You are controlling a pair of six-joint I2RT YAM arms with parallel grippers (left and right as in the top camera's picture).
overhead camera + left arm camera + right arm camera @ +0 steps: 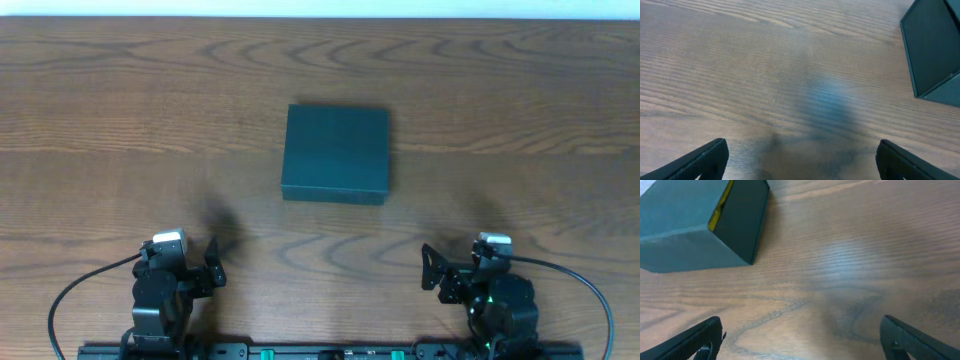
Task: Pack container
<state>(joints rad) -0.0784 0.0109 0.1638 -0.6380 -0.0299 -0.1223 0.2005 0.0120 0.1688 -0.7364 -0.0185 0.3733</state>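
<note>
A brown wooden table (120, 110) with a strong grain filled the overhead view. The container (335, 153), a dark teal, roughly square, shallow box, lay flat at about the middle of the table, its top closed flat as far as this view showed. The left gripper (213, 265) sat on the near side of the container and off to its left, well apart from it. The right gripper (430, 268) sat on the near side and off to its right, also well apart. Both pointed inward towards each other along the near edge. Each held nothing. A black cable (70, 290) looped out from the left arm's base.

In the left wrist view, the container (932, 45) showed only as a dark corner at the upper right, cut off by the frame. The left gripper (802, 147) had its jaws spread wide, one black finger (705, 159) low at either side, with bare wood between them and nothing touching the box.

In the right wrist view, the container (690, 225) stood at the upper left, one corner turned to the camera. A thin yellow strip (720, 210) showed in a gap where the top met the side wall. What it belonged to could not be told. The right gripper (801, 325) was likewise spread wide and empty over bare wood, clear of the container.
</note>
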